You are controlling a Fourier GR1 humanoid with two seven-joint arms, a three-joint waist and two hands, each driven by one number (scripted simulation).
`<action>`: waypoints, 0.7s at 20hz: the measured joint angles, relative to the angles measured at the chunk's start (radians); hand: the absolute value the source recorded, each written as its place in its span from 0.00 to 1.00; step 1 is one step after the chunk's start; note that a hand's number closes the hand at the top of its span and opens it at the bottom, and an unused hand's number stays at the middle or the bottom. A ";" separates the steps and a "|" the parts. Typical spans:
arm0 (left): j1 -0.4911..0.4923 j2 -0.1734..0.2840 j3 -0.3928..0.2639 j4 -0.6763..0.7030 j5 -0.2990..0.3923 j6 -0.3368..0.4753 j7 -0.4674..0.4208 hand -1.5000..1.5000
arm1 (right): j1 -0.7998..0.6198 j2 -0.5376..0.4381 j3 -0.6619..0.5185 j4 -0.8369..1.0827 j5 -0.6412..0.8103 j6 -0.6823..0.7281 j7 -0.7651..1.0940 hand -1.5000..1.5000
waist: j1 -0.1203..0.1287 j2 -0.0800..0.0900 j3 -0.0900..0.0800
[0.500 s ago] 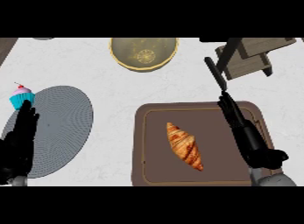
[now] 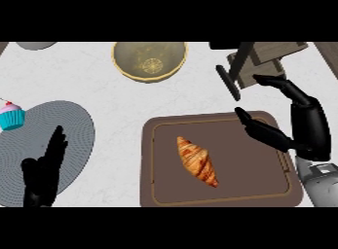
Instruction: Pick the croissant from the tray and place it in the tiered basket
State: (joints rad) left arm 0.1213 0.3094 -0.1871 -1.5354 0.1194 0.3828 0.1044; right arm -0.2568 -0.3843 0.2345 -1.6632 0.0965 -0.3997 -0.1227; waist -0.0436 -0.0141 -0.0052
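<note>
A golden-brown croissant (image 2: 197, 162) lies in the middle of the brown tray (image 2: 262, 188) at the lower centre-right. My right hand (image 2: 304, 127) hovers over the tray's upper right corner, open, thumb and fingers spread, holding nothing, apart from the croissant. The tiered basket (image 2: 256, 64) of dark wood stands at the top right, partly cut off by the view's edge. My left hand (image 2: 46, 170) rests open, fingers up, at the lower left over the grey mat.
A round grey placemat (image 2: 70, 129) lies at the left with a pink-topped cupcake (image 2: 11, 115) in a blue wrapper at its upper edge. A yellow bowl (image 2: 150, 60) stands at the top centre. A grey object (image 2: 36, 45) shows at the top left corner.
My right hand has turned from edge-on with straight fingers to a spread pose and shifted up, toward the tray's upper right corner. The left hand has shifted right over the mat.
</note>
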 measured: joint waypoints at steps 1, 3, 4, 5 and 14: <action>-0.001 -0.009 -0.010 0.011 -0.004 -0.004 -0.011 0.50 | 0.007 0.020 -0.012 -0.022 0.014 -0.046 0.017 0.00 | 0.002 0.001 0.001; -0.006 -0.025 -0.016 0.033 -0.005 -0.020 -0.050 0.50 | 0.038 0.047 -0.005 -0.104 0.061 -0.114 0.046 0.00 | 0.009 0.003 0.004; -0.012 -0.030 -0.017 0.046 -0.006 -0.026 -0.062 0.50 | 0.059 0.055 0.014 -0.157 0.086 -0.129 0.070 0.00 | 0.012 0.003 0.006; -0.017 -0.037 -0.021 0.052 -0.013 -0.027 -0.068 0.50 | 0.097 0.049 0.030 -0.209 0.107 -0.131 0.083 0.00 | 0.016 0.003 0.007; -0.018 -0.052 -0.016 0.065 -0.018 -0.038 -0.086 0.50 | 0.254 -0.134 0.190 -0.468 0.368 0.045 0.454 0.00 | 0.013 0.001 0.005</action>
State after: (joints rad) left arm 0.1032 0.2578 -0.2032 -1.4708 0.1010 0.3448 0.0182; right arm -0.0027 -0.5181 0.4249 -2.1310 0.4649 -0.3547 0.3313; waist -0.0309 -0.0135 -0.0006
